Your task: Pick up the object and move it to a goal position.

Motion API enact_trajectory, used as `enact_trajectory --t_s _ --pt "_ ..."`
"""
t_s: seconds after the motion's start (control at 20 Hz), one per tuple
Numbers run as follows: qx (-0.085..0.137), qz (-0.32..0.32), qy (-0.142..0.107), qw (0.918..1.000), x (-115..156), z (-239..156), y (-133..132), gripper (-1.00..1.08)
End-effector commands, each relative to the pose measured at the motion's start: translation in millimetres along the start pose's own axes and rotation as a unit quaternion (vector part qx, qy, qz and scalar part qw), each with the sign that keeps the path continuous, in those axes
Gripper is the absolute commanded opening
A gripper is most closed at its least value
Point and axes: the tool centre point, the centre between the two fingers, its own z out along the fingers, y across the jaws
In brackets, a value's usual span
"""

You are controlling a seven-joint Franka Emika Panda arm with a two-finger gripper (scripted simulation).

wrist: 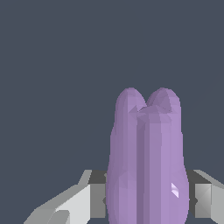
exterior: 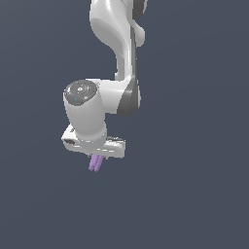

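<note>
The object (exterior: 95, 164) is a small light-purple piece made of two rounded rods joined side by side. It hangs down from under the white hand of my gripper (exterior: 97, 157), well clear of any surface. In the wrist view the object (wrist: 148, 148) fills the middle and points away from the camera. Grey fingers (wrist: 97, 199) press on it from both sides, so my gripper (wrist: 148, 202) is shut on it. The goal position is out of view in both views.
The white arm (exterior: 119, 53) rises above the hand toward the top of the exterior view. Around it there is only a plain dark blue-grey background, with no table edge or other object showing.
</note>
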Motion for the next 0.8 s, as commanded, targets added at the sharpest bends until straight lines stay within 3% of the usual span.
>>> enact_trajectory --t_s 0.0,0.45,0.75 --pt "-0.003 0.032 0.009 0.9994 8 -38 8 -1.0" --pt "-0.019 0.146 0.039 0.9883 28 -174 40 -1.0" --pt "-0.027 0.202 0.054 0.9775 33 -241 56 -1.0"
